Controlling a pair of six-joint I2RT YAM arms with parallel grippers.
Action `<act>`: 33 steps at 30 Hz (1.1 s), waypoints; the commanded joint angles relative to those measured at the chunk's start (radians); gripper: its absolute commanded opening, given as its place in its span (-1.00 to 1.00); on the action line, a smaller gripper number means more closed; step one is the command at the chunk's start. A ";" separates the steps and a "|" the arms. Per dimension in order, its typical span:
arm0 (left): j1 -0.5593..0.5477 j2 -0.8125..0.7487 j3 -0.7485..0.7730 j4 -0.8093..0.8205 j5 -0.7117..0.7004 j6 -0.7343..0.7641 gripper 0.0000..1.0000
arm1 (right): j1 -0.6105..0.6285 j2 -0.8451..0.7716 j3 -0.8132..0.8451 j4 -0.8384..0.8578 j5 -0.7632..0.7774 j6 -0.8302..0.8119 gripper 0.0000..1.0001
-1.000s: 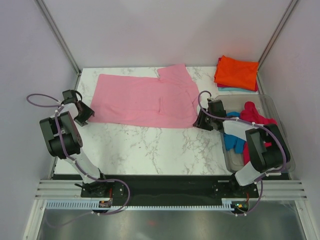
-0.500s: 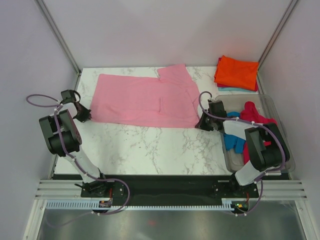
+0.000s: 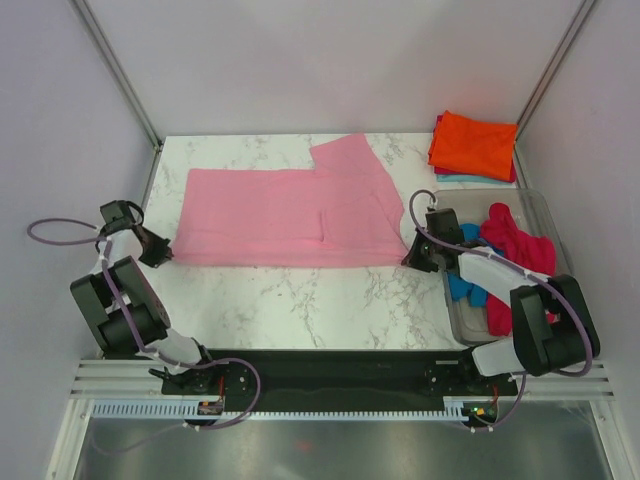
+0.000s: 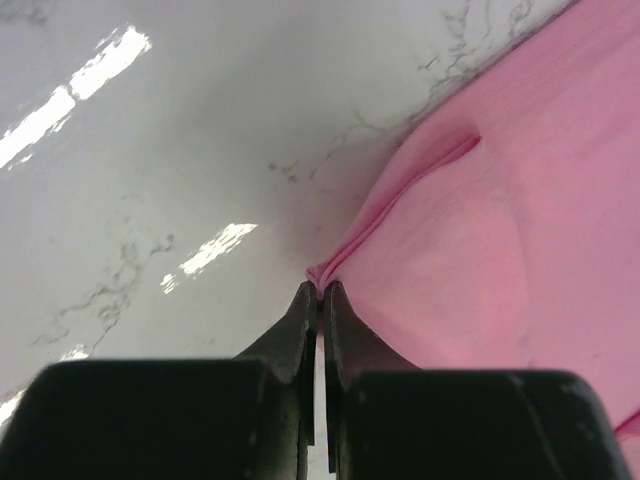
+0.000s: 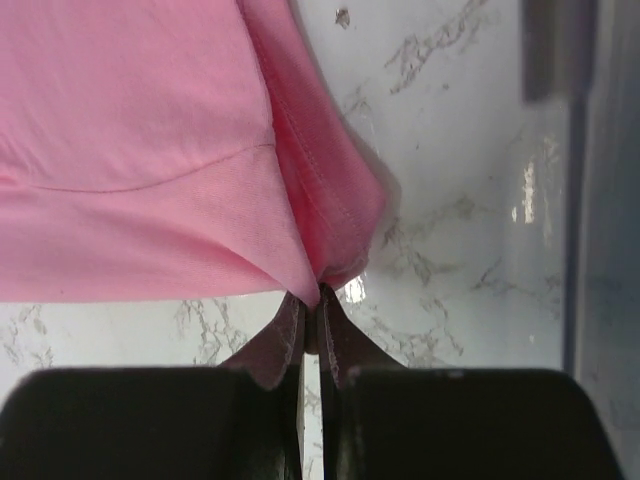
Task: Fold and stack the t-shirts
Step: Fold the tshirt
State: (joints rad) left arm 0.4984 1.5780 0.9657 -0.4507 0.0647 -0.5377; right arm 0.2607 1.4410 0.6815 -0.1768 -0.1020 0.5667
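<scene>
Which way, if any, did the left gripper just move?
Yes: the left gripper went toward the near edge of the table and slightly left, shut on a corner of the light pink t-shirt.

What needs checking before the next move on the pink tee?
1. The left pincer is shut on the near-left corner of the light pink t-shirt: ok.
2. The right pincer is shut on its near-right corner: ok.
3. The shirt lies spread on the table, near edge straight between the grips: ok.
4. Every sleeve folded in: not ok, this one juts toward the back.
5. How many layers each grip has pinched: cannot tell.
6. The folded stack with the orange t-shirt on top lies apart from the pink one: ok.
</scene>
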 commanded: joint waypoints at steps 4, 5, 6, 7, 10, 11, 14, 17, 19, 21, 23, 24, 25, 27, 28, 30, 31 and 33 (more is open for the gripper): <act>0.058 -0.182 -0.097 -0.095 0.043 -0.004 -0.96 | -0.008 -0.184 -0.048 -0.150 0.084 0.016 -1.00; 0.060 -0.237 -0.110 -0.101 0.046 -0.004 -0.96 | -0.008 -0.203 -0.054 -0.174 0.084 0.018 -1.00; 0.066 -0.262 -0.133 -0.111 0.049 -0.002 -0.95 | -0.008 -0.235 -0.060 -0.185 0.082 0.018 -1.00; 0.069 -0.285 -0.145 -0.129 0.050 -0.001 -0.95 | -0.008 -0.252 -0.065 -0.210 0.082 0.018 -1.00; 0.080 -0.352 -0.159 -0.184 0.107 0.007 -0.82 | -0.008 -0.323 -0.077 -0.256 0.091 0.016 -1.00; 0.080 -0.380 -0.156 -0.200 0.134 0.013 -0.77 | -0.008 -0.346 -0.083 -0.291 0.096 0.016 -1.00; 0.081 -0.437 -0.128 -0.275 0.158 0.022 -0.55 | 0.003 -0.450 -0.109 -0.337 0.117 0.048 -0.15; 0.080 -0.518 -0.105 -0.325 0.147 0.004 0.23 | 0.005 -0.516 -0.083 -0.392 0.104 0.094 0.49; 0.078 -0.570 -0.131 -0.333 0.149 -0.014 0.51 | 0.008 -0.551 -0.030 -0.429 0.104 0.113 0.64; 0.078 -0.598 -0.153 -0.338 0.182 -0.021 0.55 | 0.008 -0.550 0.058 -0.460 0.120 0.111 0.68; 0.075 -0.642 -0.163 -0.338 0.202 -0.039 0.55 | 0.006 -0.530 0.123 -0.477 0.105 0.113 0.69; 0.068 -0.660 -0.177 -0.335 0.211 -0.047 0.55 | 0.006 -0.498 0.172 -0.460 0.102 0.113 0.71; 0.060 -0.688 -0.183 -0.332 0.214 -0.053 0.54 | 0.009 -0.476 0.197 -0.416 0.064 0.113 0.71; 0.031 -0.705 -0.209 -0.307 0.204 -0.073 0.50 | 0.029 -0.371 0.292 -0.385 0.050 0.101 0.72; 0.011 -0.711 -0.216 -0.296 0.204 -0.073 0.50 | 0.037 -0.323 0.337 -0.377 0.057 0.088 0.73; -0.061 -0.713 -0.220 -0.283 0.221 -0.055 0.49 | 0.063 -0.158 0.499 -0.378 0.094 0.035 0.73; -0.086 -0.716 -0.219 -0.276 0.230 -0.048 0.48 | 0.064 -0.098 0.556 -0.378 0.096 0.013 0.73; -0.155 -0.742 -0.220 -0.263 0.257 -0.021 0.47 | 0.066 0.089 0.738 -0.379 0.130 -0.047 0.75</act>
State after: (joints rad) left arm 0.4137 0.8726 0.7460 -0.7540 0.2562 -0.5682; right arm 0.3161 1.3407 1.2339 -0.5961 -0.0189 0.6109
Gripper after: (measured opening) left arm 0.738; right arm 0.870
